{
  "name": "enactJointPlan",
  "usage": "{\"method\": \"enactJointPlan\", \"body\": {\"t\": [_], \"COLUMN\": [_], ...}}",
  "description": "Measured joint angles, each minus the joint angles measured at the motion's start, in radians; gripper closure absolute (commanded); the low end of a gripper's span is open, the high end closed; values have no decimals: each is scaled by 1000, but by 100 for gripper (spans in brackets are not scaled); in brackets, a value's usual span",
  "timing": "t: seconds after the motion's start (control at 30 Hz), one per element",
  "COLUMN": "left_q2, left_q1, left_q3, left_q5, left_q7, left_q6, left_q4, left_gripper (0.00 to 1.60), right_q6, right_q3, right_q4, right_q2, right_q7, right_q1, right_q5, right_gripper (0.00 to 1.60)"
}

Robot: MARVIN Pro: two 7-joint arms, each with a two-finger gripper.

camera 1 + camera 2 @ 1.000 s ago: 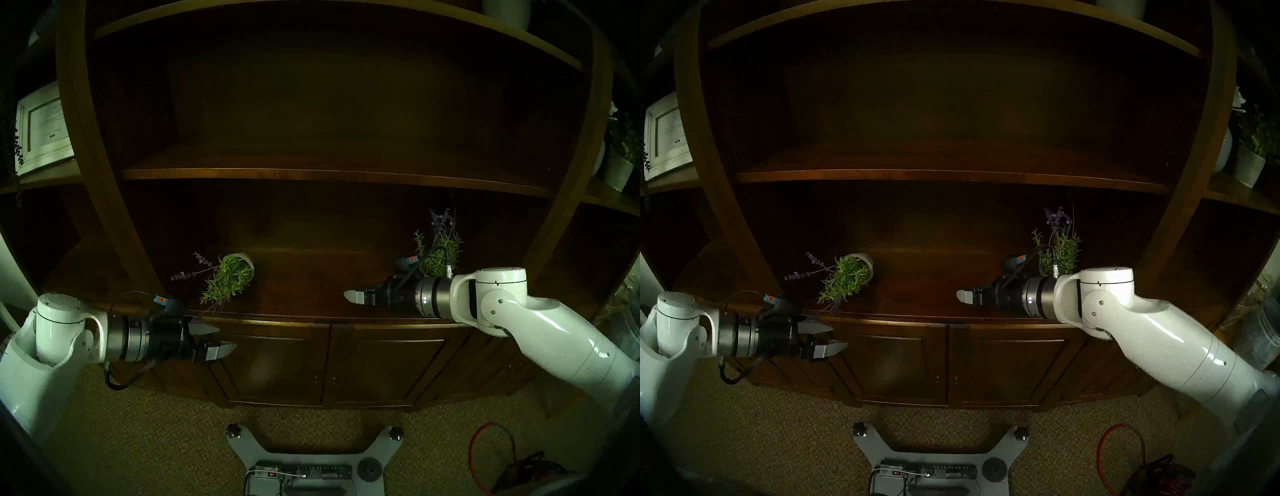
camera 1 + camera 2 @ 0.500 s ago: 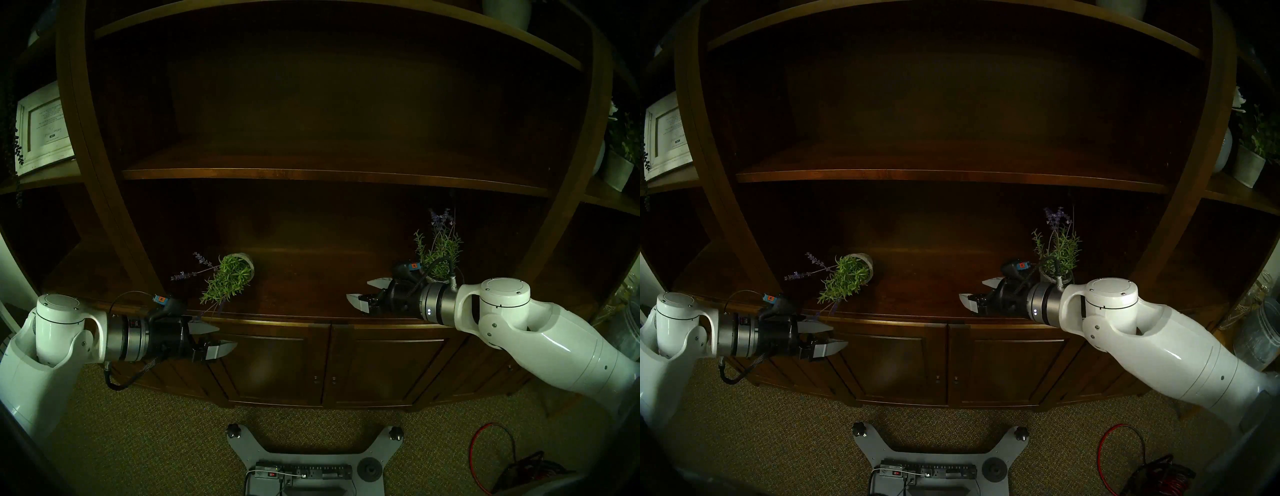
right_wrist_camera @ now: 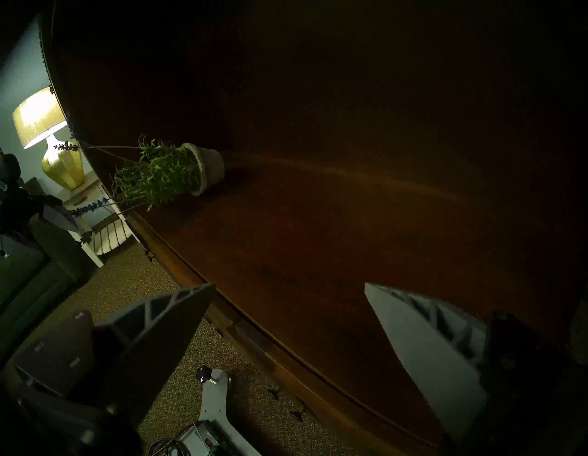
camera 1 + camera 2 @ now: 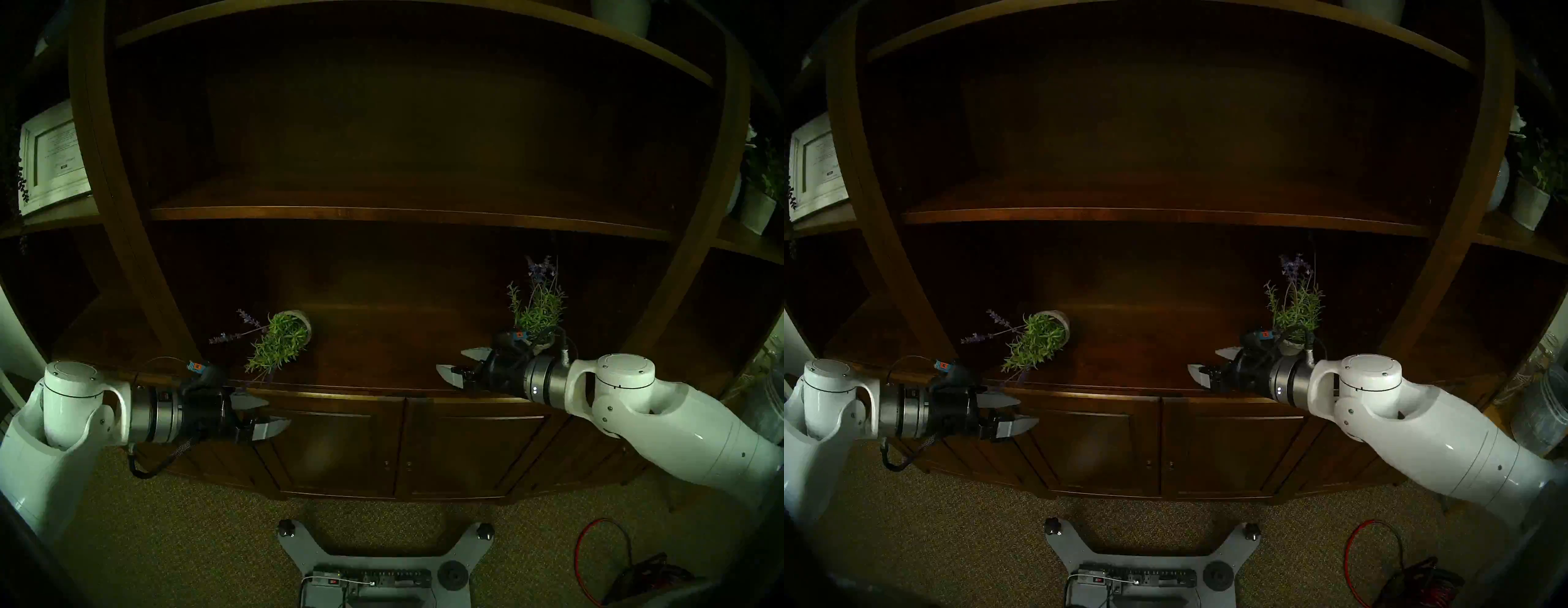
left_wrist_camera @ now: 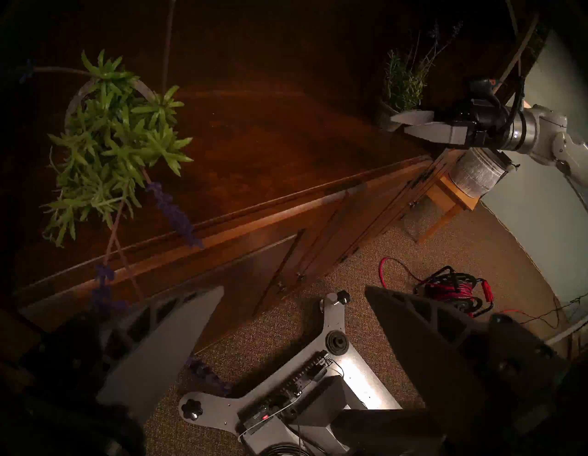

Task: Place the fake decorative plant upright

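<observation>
One fake plant (image 4: pixel 283 339) (image 4: pixel 1040 339) lies tipped on its side on the dark wood cabinet top (image 4: pixel 382 365), its grey pot (image 3: pixel 206 167) pointing back-right and its green and purple stems (image 5: pixel 111 137) hanging over the front edge. A second fake plant (image 4: pixel 539 308) (image 4: pixel 1295 303) stands upright at the right. My left gripper (image 4: pixel 278 412) (image 5: pixel 294 288) hangs open and empty below the cabinet's front edge, just under the tipped plant's stems. My right gripper (image 4: pixel 450 360) (image 3: pixel 290 284) is open and empty over the cabinet top, in front-left of the upright plant, which partly hides behind my wrist.
A shelf board (image 4: pixel 403 214) runs above the cabinet top. A framed picture (image 4: pixel 53 157) sits on the left side shelf and a white potted plant (image 4: pixel 757 204) on the right one. On the carpet are my base (image 4: pixel 373 560) and a red cable reel (image 4: pixel 606 569).
My right arm has drawn back to the right and slightly down, its wrist turning so both fingers show. The left arm and both plants have not moved.
</observation>
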Motion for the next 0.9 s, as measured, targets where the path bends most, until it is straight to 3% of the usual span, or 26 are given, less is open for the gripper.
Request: {"method": "enactJointPlan", "body": {"t": [0.3, 0.9], "left_q2": [-1, 0], "left_q1": [0, 0], "left_q3": [0, -1], "left_q5": [0, 0], "left_q7": [0, 0], "left_q6": [0, 0], "left_q4": [0, -1], "left_gripper": [0, 0], "right_q6": [-42, -55], "right_q3": [2, 1], "right_q4": [0, 0], "right_q2": [9, 16], "right_q7": [-15, -36], "right_q1": [-11, -18], "right_q5": [-24, -32], "right_gripper": [0, 0]}}
